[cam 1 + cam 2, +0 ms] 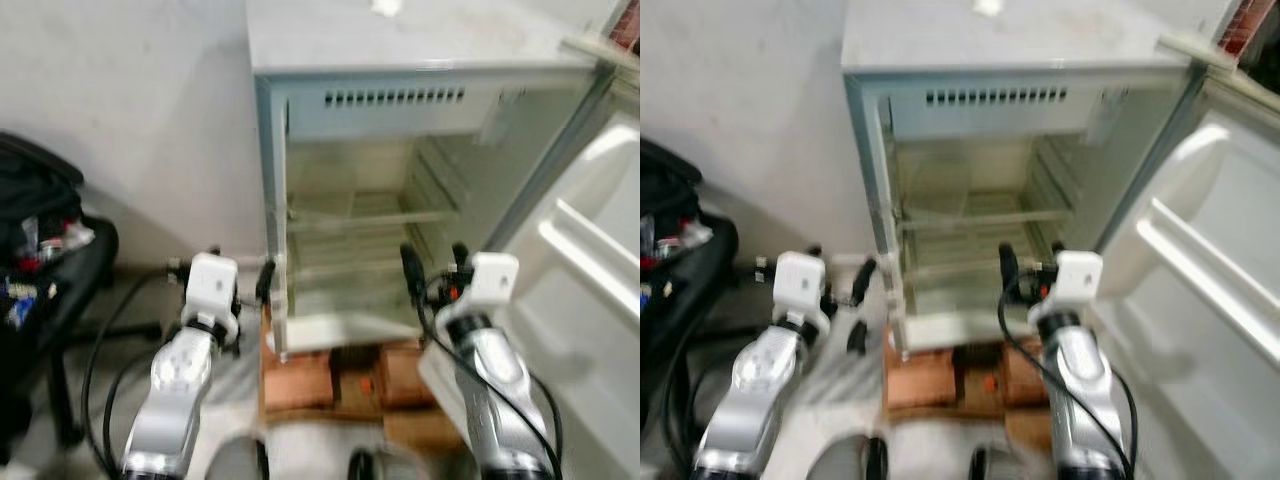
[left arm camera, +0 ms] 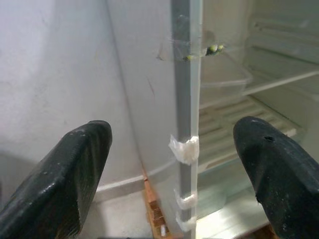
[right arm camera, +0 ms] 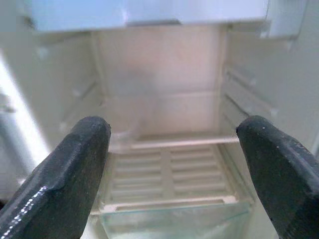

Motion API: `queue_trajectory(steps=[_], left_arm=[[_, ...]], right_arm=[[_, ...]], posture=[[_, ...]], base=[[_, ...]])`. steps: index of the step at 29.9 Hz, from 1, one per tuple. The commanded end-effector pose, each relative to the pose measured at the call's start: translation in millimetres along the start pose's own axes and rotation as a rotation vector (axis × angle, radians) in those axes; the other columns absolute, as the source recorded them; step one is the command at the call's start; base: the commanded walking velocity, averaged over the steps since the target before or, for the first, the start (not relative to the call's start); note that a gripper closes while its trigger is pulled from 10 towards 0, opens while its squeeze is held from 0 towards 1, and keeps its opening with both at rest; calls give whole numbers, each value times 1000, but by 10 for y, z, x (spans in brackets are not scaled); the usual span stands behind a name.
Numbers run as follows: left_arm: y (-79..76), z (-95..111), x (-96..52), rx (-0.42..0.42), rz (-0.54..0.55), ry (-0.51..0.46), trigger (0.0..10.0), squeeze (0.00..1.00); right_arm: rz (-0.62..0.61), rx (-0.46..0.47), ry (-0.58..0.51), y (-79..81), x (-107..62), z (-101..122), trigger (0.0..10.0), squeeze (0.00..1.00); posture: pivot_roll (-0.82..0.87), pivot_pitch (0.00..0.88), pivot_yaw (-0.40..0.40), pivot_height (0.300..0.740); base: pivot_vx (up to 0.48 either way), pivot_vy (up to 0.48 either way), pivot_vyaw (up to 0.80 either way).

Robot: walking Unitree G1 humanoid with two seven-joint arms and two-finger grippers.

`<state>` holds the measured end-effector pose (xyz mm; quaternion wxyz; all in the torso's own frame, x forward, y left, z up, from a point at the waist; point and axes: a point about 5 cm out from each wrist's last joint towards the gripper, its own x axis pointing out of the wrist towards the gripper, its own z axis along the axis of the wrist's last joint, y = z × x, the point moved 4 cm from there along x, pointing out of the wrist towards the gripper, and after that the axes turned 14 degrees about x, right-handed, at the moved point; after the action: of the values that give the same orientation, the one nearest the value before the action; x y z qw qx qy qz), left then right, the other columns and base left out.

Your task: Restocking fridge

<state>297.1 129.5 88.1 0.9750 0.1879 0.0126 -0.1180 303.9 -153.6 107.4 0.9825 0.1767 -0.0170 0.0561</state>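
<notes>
While fridge (image 1: 400, 200) stands open ahead, door (image 1: 590, 270) swung to right, shelves bare: left gripper (image 2: 172, 174) at cabinet's left edge, right gripper (image 3: 172, 174) facing interior, both jaws spread, holding nothing; fetch stock first, keep clear of door

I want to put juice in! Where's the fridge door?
The door is swung wide open on the robot's right in the eye views, hinged to the fridge, just beyond the right end effector.
</notes>
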Motion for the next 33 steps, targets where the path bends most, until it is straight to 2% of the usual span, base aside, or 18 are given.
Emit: queue_trajectory(steps=[1, 5, 6, 8, 11, 13, 16, 22, 26, 33], left_arm=[[-12, 12, 9, -1, -11, -4, 10000, 0], [-1, 40, 18, 2, -13, -11, 10000, 0], [4, 45, 21, 2, -14, -12, 10000, 0], [5, 47, 23, 3, -16, -12, 10000, 0], [-9, 53, 26, 2, -20, -13, 10000, 0], [-19, 57, 26, 0, -22, -13, 10000, 0], [-43, 50, 22, -1, -30, -11, 10000, 0], [-41, 48, 23, 2, -31, -10, 10000, 0], [-42, 68, 25, -20, -29, -22, 10000, 0], [-63, 63, 20, 1, -25, -20, 10000, 0]], right_arm=[[2, 10, 12, -11, -5, -21, 10000, 0], [-30, 51, 20, -73, -31, -47, 10000, 0], [-57, 44, 32, -114, -36, -73, 10000, 0], [-67, 5, 30, -123, -33, -70, 10000, 0], [-83, 12, 29, -117, -35, -66, 10000, 0], [-111, -24, 34, -148, -34, -72, 10000, 0], [-52, -23, 68, -74, -46, -134, 10000, 0], [-74, -39, 70, -89, -42, -127, 10000, 0], [-68, -31, 56, -73, -29, -102, 10000, 0], [-64, -1, 64, -67, -22, -101, 10000, 0]], posture=[[3, 0, -7, 740], [7, 0, -5, 740], [6, 0, -6, 740], [4, 0, -6, 740], [2, 0, -6, 740], [0, 0, -5, 740], [-2, 7, -4, 740], [1, 12, -10, 740], [0, 24, -17, 740], [-6, 43, -24, 740]], base=[[-322, 0, 0], [-324, 0, 0], [-319, 0, 0], [-315, 0, 0], [-311, 0, 0], [-307, 0, 0], [-296, 0, 0], [-284, 0, 0], [0, 0, 0], [0, -36, 0]])
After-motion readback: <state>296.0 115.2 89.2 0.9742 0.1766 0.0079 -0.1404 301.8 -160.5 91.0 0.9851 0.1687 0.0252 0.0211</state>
